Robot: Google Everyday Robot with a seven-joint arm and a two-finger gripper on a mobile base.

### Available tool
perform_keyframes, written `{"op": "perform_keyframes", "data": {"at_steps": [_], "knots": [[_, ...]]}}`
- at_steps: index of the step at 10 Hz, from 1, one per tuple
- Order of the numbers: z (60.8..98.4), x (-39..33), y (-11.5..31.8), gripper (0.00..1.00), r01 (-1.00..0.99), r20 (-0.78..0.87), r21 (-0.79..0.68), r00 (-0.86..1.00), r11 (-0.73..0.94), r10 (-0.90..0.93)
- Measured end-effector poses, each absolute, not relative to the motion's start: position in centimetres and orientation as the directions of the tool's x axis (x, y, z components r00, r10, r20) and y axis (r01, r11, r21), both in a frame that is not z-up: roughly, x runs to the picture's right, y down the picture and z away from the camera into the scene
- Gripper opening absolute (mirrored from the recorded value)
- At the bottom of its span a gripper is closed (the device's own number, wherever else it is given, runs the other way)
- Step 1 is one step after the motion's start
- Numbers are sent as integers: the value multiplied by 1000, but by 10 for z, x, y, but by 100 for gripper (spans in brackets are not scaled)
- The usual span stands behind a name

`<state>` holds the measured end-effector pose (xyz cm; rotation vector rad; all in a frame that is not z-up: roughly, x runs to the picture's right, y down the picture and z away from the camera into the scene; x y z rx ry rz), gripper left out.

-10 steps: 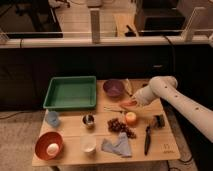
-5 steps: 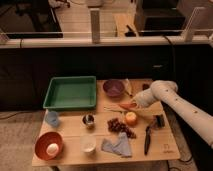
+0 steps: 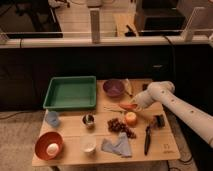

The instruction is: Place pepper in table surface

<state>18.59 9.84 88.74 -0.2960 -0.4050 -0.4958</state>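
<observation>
Camera view: The gripper [image 3: 136,104] sits at the end of a white, smooth-shelled arm [image 3: 180,107] that enters from the right, above the right-centre of the table surface [image 3: 165,142]. It is not pressed together, but whether it is spread free or pinching something cannot be told. The pepper [image 3: 128,106], slim, tapered and red-orange, lies at the gripper's tip; contact with the tabletop cannot be told.

Surroundings: a round orange fruit [image 3: 130,118] lies just below the pepper, and a dark grape bunch [image 3: 119,125] lies left of the fruit. A purple bowl [image 3: 113,88] stands just behind the pepper. A green rectangular tray [image 3: 70,93] occupies the rear left. A small metal cup [image 3: 88,120] stands at centre, and a white cup [image 3: 88,144] stands near the front edge. An orange bowl [image 3: 48,145] holds a pale round item at front left. A blue cloth [image 3: 117,146] lies crumpled at the front. A black utensil [image 3: 147,138] lies to the right.

The tabletop is light tan wood with plank lines.
</observation>
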Motion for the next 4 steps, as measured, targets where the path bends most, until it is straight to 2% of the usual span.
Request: {"op": "perform_keyframes", "data": {"at_steps": [4], "knots": [[882, 193, 92, 80, 481, 347, -195, 849, 855, -399]]}}
